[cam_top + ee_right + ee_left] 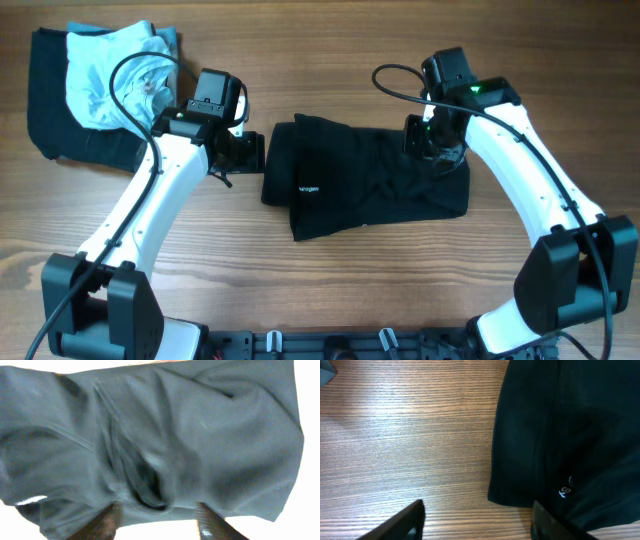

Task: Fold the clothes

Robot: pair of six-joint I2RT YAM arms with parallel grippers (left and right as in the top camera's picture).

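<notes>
Overhead only: light-blue garment (108, 78) top-left.

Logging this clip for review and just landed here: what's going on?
Two robot arms are working on a black garment lying partly folded mid-table. The left gripper is open at the garment's left edge. The right gripper is open over bunched cloth near the right end. A light blue garment lies on a dark garment at the far left.
</notes>
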